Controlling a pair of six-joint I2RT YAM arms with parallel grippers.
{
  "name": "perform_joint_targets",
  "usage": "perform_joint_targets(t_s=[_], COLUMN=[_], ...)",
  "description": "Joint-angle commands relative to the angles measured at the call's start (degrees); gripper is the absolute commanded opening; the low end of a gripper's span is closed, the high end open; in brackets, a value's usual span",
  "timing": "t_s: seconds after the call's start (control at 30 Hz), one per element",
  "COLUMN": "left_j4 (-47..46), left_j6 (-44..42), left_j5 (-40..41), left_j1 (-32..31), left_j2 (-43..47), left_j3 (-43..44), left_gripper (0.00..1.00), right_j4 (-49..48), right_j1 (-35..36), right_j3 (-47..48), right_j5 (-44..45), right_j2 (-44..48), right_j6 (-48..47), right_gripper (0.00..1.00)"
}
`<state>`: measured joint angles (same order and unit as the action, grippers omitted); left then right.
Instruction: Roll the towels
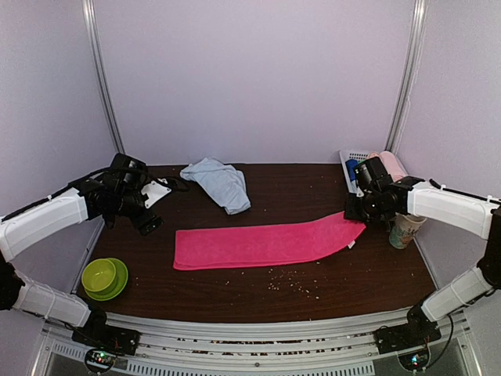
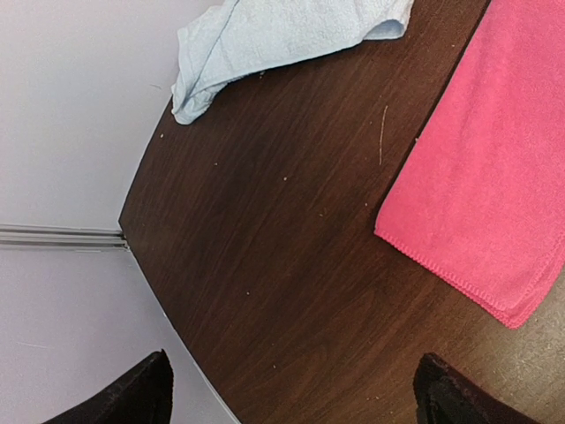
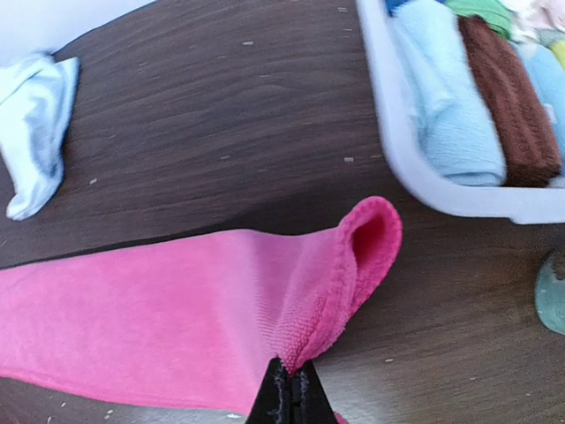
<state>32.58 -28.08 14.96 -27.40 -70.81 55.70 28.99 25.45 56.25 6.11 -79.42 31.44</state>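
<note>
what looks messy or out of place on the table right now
The light blue towel lies crumpled in a heap at the far side, unlike the pink towel, which is spread out. Small pale crumbs are scattered over the table near its front edge.

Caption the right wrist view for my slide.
Right hand pinches the curled end of the bright magenta cloth towel.

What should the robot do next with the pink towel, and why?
Probably the right gripper should carry the pinched end far over the pink towel, toward the left, to fold it before rolling. Its jaws are shut on the towel's right edge, which curls into a small loop, while the rest lies flat on the table.
</note>
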Motion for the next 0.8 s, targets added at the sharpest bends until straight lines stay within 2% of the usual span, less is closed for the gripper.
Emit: perform_joint_targets(t_s=[0.0, 0.13, 0.3, 0.5, 0.77], left_j4=[-2.06, -2.96, -3.62, -2.96, -3.04], left_j6=[0.86, 0.52, -0.09, -0.54, -1.60], left_j5=[-0.18, 1.11, 1.43, -1.58, -5.39], left_j1=[0.01, 0.04, 1.27, 6.91, 14.09], left_j2=[-0.59, -1.32, -1.95, -1.74, -1.80], left_j3=[-0.22, -0.57, -0.45, 1.40, 2.02], left_gripper=[0.98, 0.98, 0.98, 0.98, 0.98], right_j4=[-0.49, -0.78, -0.16, 0.77, -0.95], right_j1=[9.16, 17.68, 24.20, 28.42, 31.80], right_j3=[6.80, 16.25, 31.17, 46.39, 60.22], right_j5=[-1.05, -1.96, -3.01, -5.68, -8.74], right_j2=[-3.60, -12.72, -24.96, -39.14, -51.43], right_j6=[1.34, 2.20, 1.94, 2.32, 4.95], right_gripper=[0.00, 0.00, 0.00, 0.00, 0.00])
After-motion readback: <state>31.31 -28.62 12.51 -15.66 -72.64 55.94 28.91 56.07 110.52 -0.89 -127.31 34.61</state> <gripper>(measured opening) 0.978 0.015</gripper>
